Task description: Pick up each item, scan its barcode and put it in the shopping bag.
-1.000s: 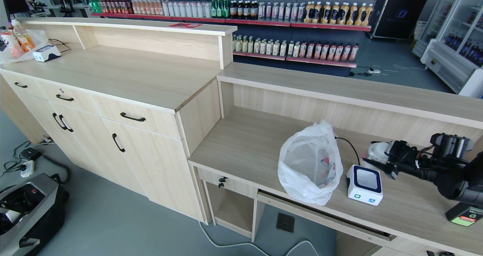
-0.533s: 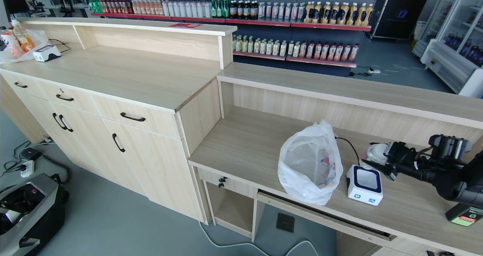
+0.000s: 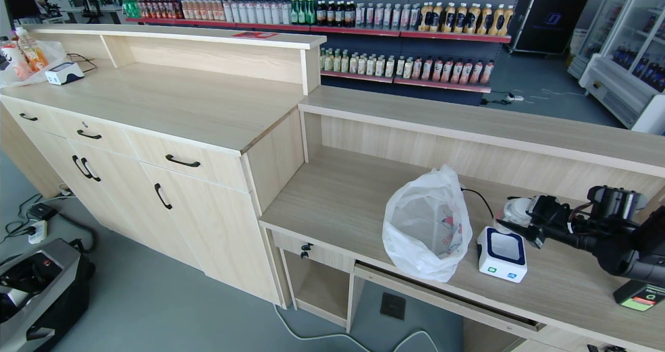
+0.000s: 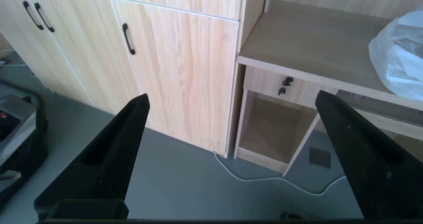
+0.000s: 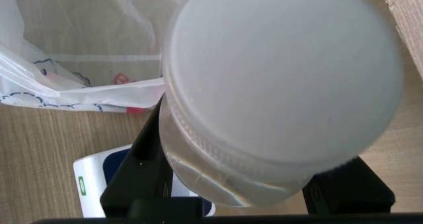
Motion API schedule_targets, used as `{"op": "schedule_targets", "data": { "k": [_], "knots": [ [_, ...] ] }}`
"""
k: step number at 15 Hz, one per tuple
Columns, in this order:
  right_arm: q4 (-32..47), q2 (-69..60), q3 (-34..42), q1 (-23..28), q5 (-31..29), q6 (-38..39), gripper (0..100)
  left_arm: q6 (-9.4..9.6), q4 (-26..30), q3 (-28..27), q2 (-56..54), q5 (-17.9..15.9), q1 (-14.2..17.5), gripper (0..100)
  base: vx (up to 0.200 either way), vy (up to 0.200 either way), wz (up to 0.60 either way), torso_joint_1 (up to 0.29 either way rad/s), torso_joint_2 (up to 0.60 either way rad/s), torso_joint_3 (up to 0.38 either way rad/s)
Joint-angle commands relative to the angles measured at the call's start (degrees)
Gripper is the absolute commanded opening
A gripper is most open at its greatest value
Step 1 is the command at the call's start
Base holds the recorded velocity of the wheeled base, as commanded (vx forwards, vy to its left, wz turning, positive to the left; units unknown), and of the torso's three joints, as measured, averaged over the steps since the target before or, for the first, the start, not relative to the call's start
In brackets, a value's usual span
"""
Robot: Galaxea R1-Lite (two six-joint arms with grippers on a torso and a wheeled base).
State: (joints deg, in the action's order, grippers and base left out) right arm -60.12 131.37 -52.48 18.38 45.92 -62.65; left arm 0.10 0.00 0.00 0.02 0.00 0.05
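Observation:
My right gripper (image 3: 514,218) is shut on a white lidded jar (image 3: 516,210), held just above and behind the barcode scanner (image 3: 502,253), a small white box with a dark blue window on the lower counter. In the right wrist view the jar's frosted lid (image 5: 281,85) sits between the black fingers (image 5: 142,168), with the scanner (image 5: 109,178) below it and the shopping bag (image 5: 86,45) beyond. The white plastic shopping bag (image 3: 427,225) stands open left of the scanner. My left gripper (image 4: 231,151) hangs open over the floor beside the cabinet, with the bag's edge (image 4: 400,45) in sight.
A black cable (image 3: 480,199) runs behind the scanner. A green and red card (image 3: 641,297) lies at the counter's right end. The raised back ledge (image 3: 467,123) borders the lower counter. On the far higher counter sit another scanner (image 3: 64,73) and a bag of bottles (image 3: 23,53).
My right gripper has held the jar almost in place. The left arm and the bag have not moved.

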Motion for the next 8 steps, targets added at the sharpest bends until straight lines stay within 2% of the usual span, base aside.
{"op": "schedule_targets", "data": {
  "k": [1, 8],
  "knots": [
    [-0.2, 0.4, -0.9, -0.6, 0.0, 0.7, 0, -0.01, 0.0, 0.0, 0.0, 0.0, 0.0, 100, 0.0, 0.0, 0.0, 0.0, 0.0, 0.0],
    [-1.7, 0.8, -0.9, -1.2, -0.3, 1.7, 0, -0.01, 0.0, 0.0, 0.0, 0.0, 0.0, 100, 0.0, 0.0, 0.0, 0.0, 0.0, 0.0]
  ]
}}
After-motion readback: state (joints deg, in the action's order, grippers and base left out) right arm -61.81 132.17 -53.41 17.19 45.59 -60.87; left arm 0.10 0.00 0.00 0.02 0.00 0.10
